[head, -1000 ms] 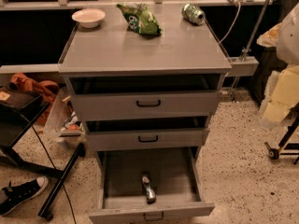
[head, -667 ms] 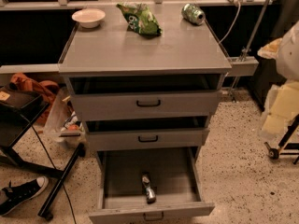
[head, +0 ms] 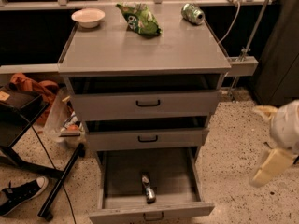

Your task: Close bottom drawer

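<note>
The grey cabinet's bottom drawer (head: 152, 213) is pulled far out, its narrow front with a small black loop handle (head: 153, 216) at the lower edge of the view. A small metallic object (head: 148, 189) lies inside it. My gripper (head: 256, 146) hangs at the right edge, to the right of the cabinet and apart from it, at about the height of the middle and bottom drawers. Its cream fingers (head: 270, 167) stand apart and hold nothing.
The middle drawer (head: 147, 138) and top drawer (head: 147, 104) stand slightly open. On the cabinet top (head: 140, 48) are a white bowl (head: 88, 17), a green chip bag (head: 140, 18) and a can (head: 193, 13). A black stand (head: 28, 125), a shoe (head: 21, 196) and clutter lie on the left.
My gripper has moved down along the right edge and slightly left, toward the lower drawers. The drawers and the objects have not moved.
</note>
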